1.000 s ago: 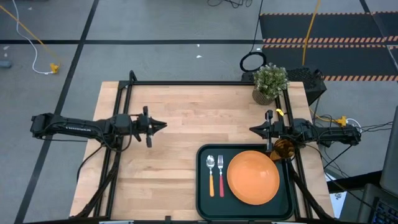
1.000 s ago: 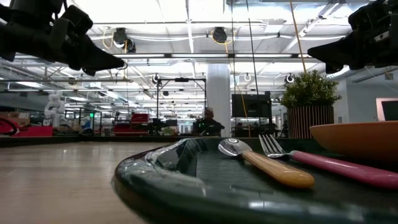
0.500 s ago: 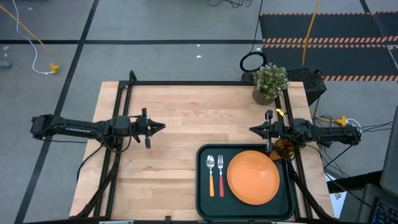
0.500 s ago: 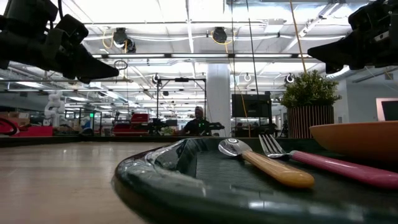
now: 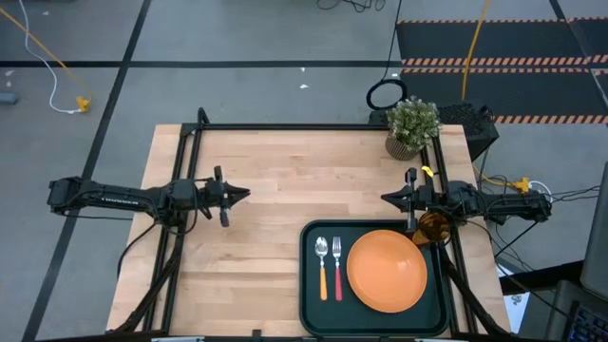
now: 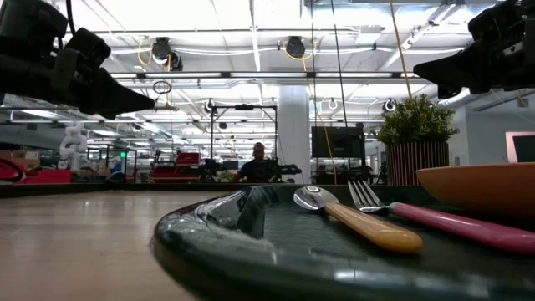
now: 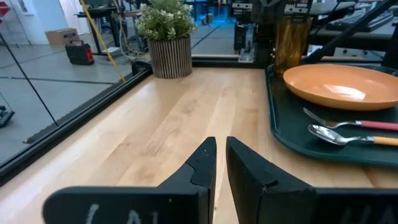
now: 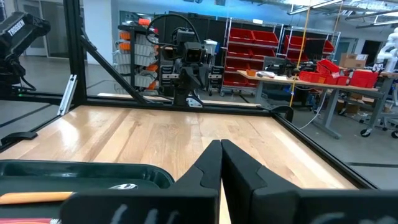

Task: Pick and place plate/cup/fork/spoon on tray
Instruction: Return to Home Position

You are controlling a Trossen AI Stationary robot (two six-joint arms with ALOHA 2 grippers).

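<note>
tray (image 5: 307,294) at table (image 5: 275,237) edge, plant (image 5: 412,122) at corner

Pale wooden table (image 5: 266,171), dark tray (image 5: 309,285) on its right side, potted plant (image 5: 411,125) at a right corner

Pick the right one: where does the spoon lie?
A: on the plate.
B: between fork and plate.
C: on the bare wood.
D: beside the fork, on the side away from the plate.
D: seen from above, the fork lies between the spoon and the plate, all on the tray.
</note>
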